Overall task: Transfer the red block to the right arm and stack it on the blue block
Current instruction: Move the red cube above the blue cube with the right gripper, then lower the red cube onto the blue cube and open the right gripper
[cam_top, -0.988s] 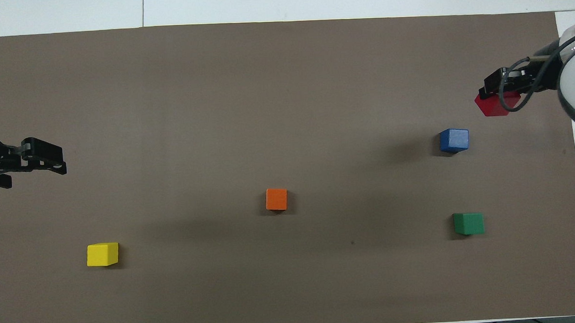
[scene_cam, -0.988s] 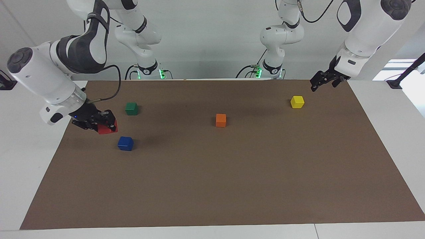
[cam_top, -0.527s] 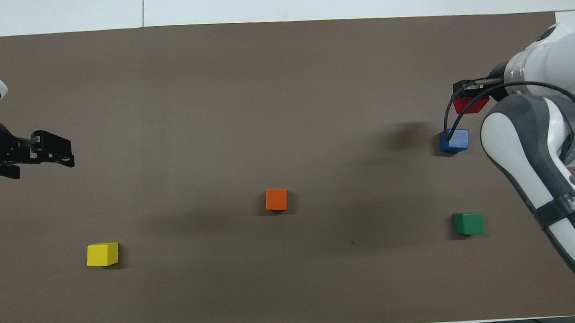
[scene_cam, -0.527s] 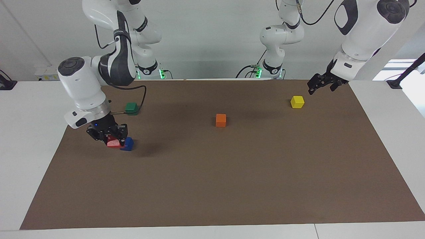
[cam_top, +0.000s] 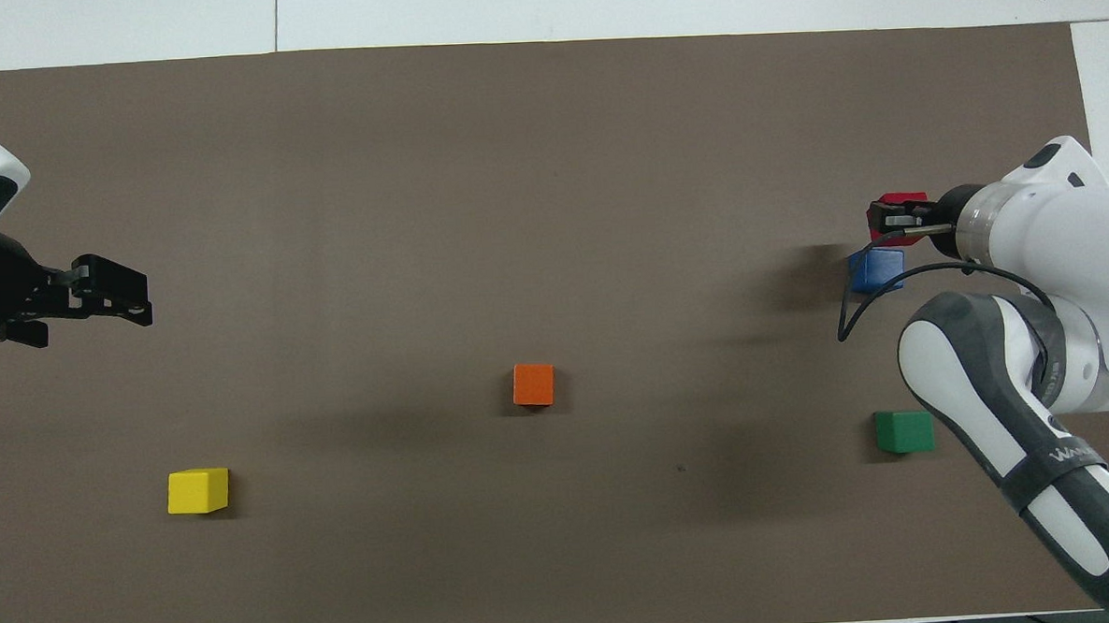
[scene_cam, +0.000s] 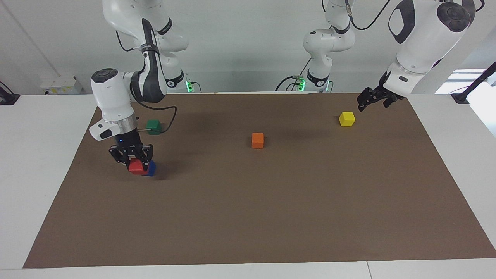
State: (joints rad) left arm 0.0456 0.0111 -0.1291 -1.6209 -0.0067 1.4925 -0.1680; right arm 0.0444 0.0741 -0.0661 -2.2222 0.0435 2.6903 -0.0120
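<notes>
our right gripper (scene_cam: 136, 166) is shut tight on the red block (scene_cam: 135, 166). it points down at a tilt and holds the red block up in the air, over the blue block (scene_cam: 150, 168) but not lined up with it. in the facing view the red block covers part of the blue block, on the side toward the right arm's end of the table. in the overhead view we see the red block (cam_top: 901, 200) peeking out past the gripper and the blue block (cam_top: 877, 270) sitting free on the brown mat (scene_cam: 271, 201). we cannot tell if the two blocks touch.

we think the hand-over is done and we are on the stacking step. next we need to slide the red block a bit so it sits right over the blue one, with the sides square. then we go down slowly until it rests flat, and only then let go.

our left gripper (scene_cam: 372, 99) is wide open and holds nothing. it waits in the air over the mat's edge, near the yellow block (scene_cam: 347, 119). the green block (scene_cam: 154, 126) is nearer to the robots than the blue one. the orange block (scene_cam: 257, 140) sits in the middle of the mat.
</notes>
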